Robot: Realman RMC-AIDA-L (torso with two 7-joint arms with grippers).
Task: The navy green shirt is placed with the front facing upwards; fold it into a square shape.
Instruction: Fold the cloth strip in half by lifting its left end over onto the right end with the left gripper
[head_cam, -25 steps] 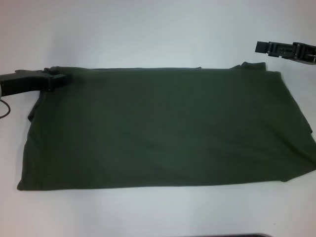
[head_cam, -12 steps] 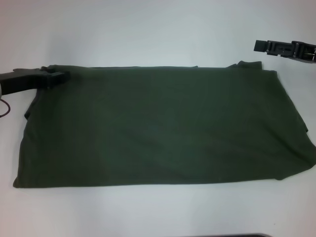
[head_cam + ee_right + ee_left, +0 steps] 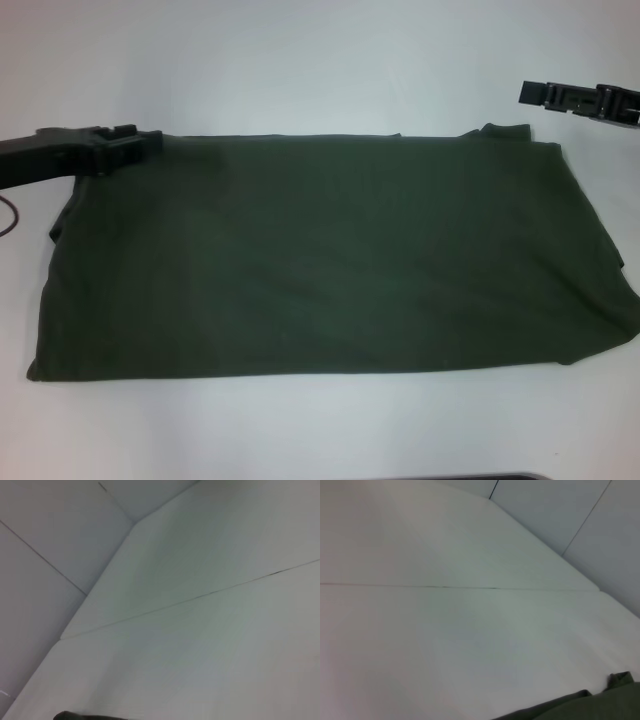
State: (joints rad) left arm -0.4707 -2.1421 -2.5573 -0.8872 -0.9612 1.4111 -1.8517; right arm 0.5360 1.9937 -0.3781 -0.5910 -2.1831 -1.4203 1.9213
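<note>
The navy green shirt (image 3: 330, 255) lies flat on the white table (image 3: 300, 60), folded into a long wide rectangle. Only plain dark fabric shows; the lettering and neck label are hidden. My left gripper (image 3: 138, 141) hovers at the shirt's far left corner, just over its edge. My right gripper (image 3: 533, 93) is over bare table beyond the shirt's far right corner, apart from the cloth. A strip of the shirt's edge shows in the left wrist view (image 3: 600, 707).
White table surrounds the shirt on all sides. A thin seam line crosses the table top in the left wrist view (image 3: 445, 586). A wall rises behind the table (image 3: 40, 525). A dark edge (image 3: 500, 477) shows at the table's near side.
My left gripper has moved from on the shirt's far left corner toward the far side and slightly right. The shirt's left end shifted a little left earlier. The right gripper stayed put.
</note>
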